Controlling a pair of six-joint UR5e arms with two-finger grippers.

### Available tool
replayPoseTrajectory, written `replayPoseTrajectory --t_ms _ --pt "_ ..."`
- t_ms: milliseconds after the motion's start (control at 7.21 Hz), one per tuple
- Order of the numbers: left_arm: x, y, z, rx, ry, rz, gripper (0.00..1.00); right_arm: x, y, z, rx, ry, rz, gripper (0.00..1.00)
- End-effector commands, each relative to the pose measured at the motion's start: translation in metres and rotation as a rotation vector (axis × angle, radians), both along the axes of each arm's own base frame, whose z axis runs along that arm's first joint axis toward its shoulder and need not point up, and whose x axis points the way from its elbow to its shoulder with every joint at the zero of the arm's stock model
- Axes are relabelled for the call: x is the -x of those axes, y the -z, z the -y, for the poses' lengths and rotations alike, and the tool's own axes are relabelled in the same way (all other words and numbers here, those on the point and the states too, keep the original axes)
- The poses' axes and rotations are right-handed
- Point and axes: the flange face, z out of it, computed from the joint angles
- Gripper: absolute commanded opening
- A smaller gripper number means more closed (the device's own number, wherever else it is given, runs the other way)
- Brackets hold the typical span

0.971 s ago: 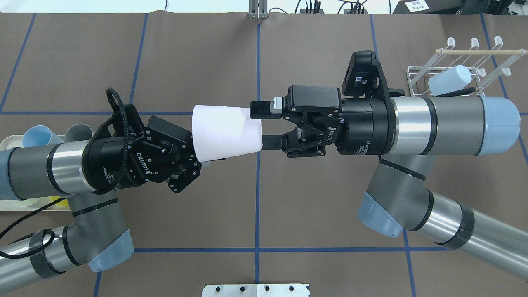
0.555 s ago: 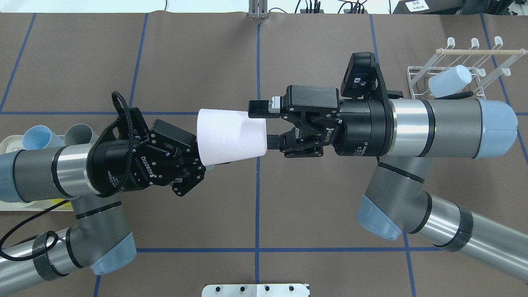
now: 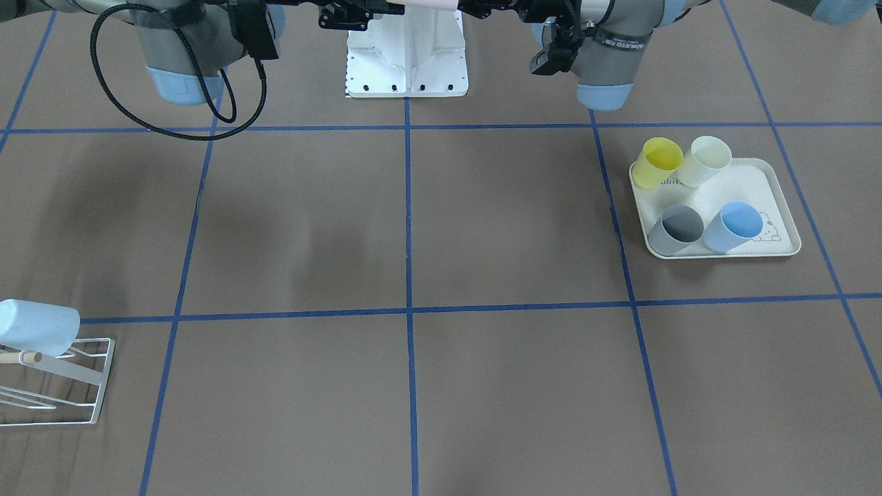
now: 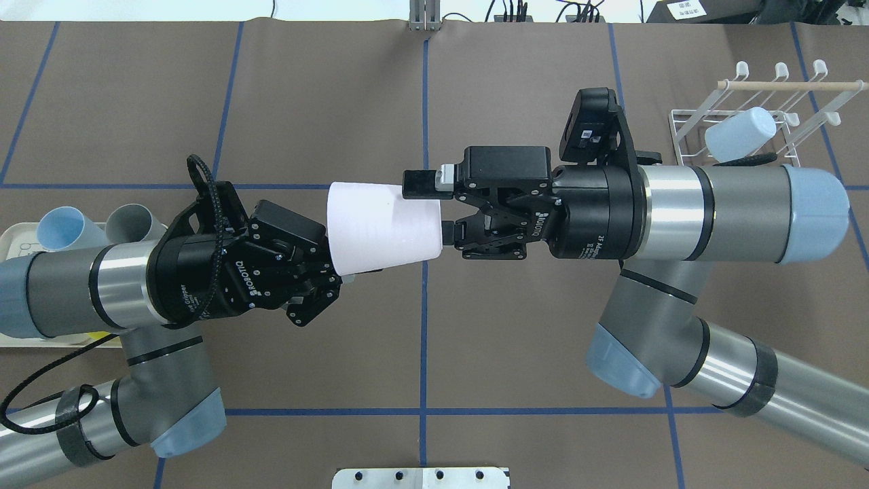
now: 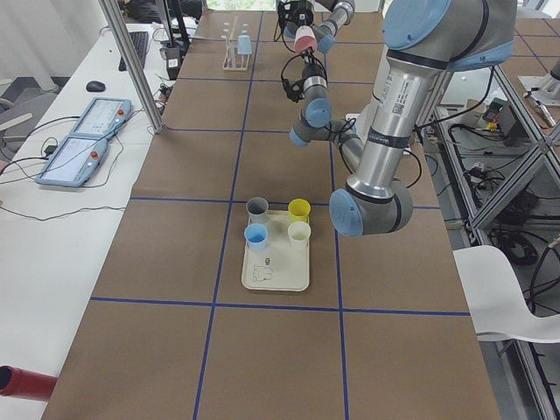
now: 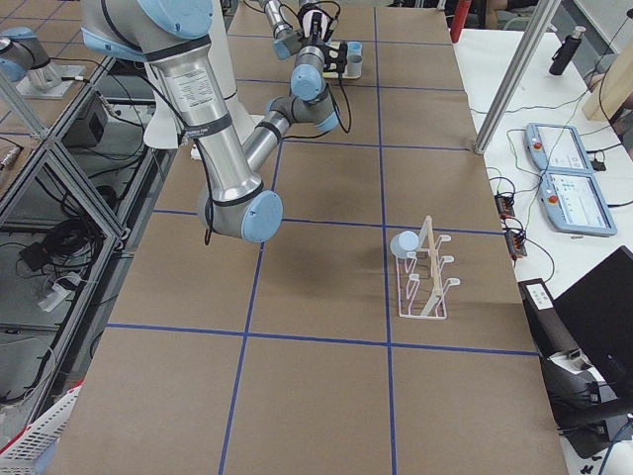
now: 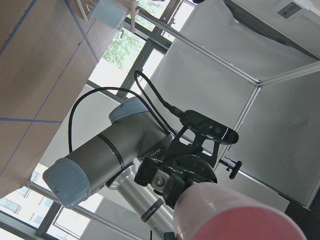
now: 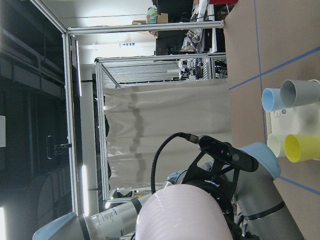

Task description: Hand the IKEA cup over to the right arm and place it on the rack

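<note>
Overhead view: my left jaws are closed on the wide rim of the IKEA cup (image 4: pixel 380 224), held sideways above the desk (image 4: pixel 339 88) centre. My right jaws are spread, straddling its narrow base; contact not determinable. The rack (image 4: pixel 781 85) stands far right, well apart. Both wrist views: cup fills lower frame.
</note>
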Motion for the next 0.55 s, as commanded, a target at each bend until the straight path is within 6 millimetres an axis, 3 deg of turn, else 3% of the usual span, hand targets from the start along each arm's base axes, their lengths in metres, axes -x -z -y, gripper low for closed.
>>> replayPoseTrajectory --t_ms 0,139,277,416 --pt "-0.0014 0.0018 -0.0005 0.016 0.006 -0.013 0.00 0.0013 0.0002 -0.0022 0.002 0.000 0.011 0.85" --pt "-0.0012 0.0011 0.0000 0.021 0.010 -0.013 0.00 0.0021 0.0003 -0.0031 0.003 0.001 0.014 0.81" --pt "-0.0012 0.0011 0.0000 0.020 0.011 -0.013 0.00 0.0016 0.0007 -0.0034 0.002 0.001 0.015 0.49" --pt "-0.0008 0.0004 -0.0002 0.020 0.011 -0.015 0.07 0.0010 -0.0007 -0.0030 0.003 -0.001 0.014 0.27"
